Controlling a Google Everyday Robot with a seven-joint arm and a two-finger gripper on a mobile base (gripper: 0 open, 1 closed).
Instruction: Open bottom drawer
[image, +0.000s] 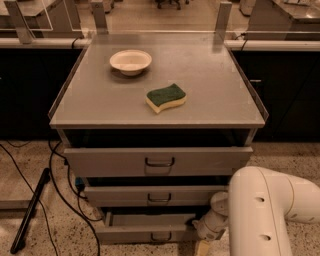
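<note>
A: Though lowest of three, easy to spot: bottom drawer (130, 234), narrowest and shortest grey metal front, with a small dark loop handle (161, 236) at centre. Partly out, a strip of grey inside showing behind the front.

B: And the gripper (203, 246)?

A: Down at the lower edge of view, just beside that front's right end, close to the floor (30, 165). Right of the handle, apart from it. Spread or pressed together? Impossible to say.

B: Anything in the way?

A: White arm (265, 210): fat, rounded, smooth shell with a few small holes. Covers the right ends of the middle drawer (120, 196) and the bottom drawer.

B: Around the cabinet?

A: Black cables (54, 180) looping over speckled floor on the left. Beside them, a long black bar (30, 212) lying aslant. Dark counters behind, on both sides.

B: Up top?

A: Flat matte grey top (215, 85) with low raised edges. Toward the back left, a round pale bowl (130, 61), shallow and upright. Near the middle, a wavy sponge (166, 97), green scouring face up over yellow foam, well apart from the bowl.

B: Other drawers?

A: Top drawer (110, 161) widest and tallest; middle drawer between the two in width. Same grey metal, same dark loop at centre, dark gap above each.
</note>
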